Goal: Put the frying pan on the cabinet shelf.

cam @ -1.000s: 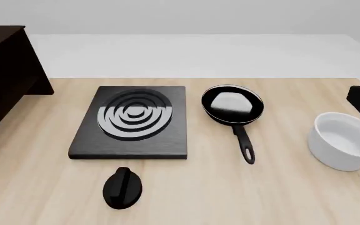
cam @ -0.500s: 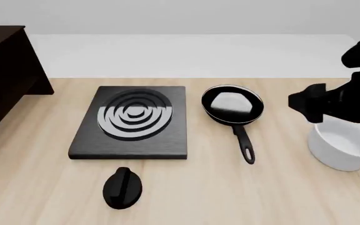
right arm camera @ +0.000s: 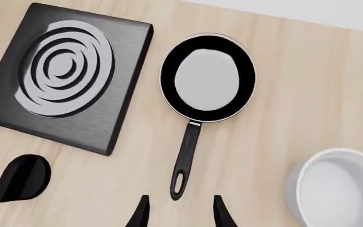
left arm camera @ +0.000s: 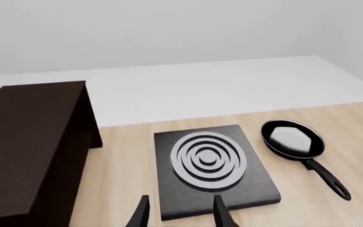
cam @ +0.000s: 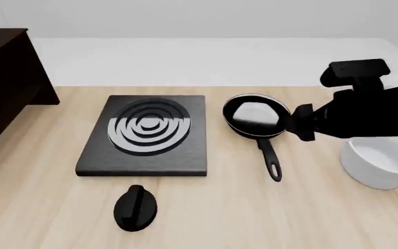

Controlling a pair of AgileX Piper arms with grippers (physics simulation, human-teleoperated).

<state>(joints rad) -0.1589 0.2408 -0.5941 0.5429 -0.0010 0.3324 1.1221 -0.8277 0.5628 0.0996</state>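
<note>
Sitting untouched on the table, the frying pan (cam: 256, 116) is resting between the black square plate (cam: 145, 136) and the white bowl (cam: 381, 157), handle toward the arms. The right gripper (right arm camera: 178, 211) is hovering above the handle's looped end, fingers apart and empty. The left gripper (left arm camera: 179, 213) is waiting, also open. The cabinet (cam: 4, 83) is standing far left; grasp, carry and placement all remain.

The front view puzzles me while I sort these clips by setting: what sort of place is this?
Probably a simulated kitchen worktop: a square hob plate with silver rings, a frying pan and a white bowl sit on a pale wooden table, beside a dark cabinet.
</note>
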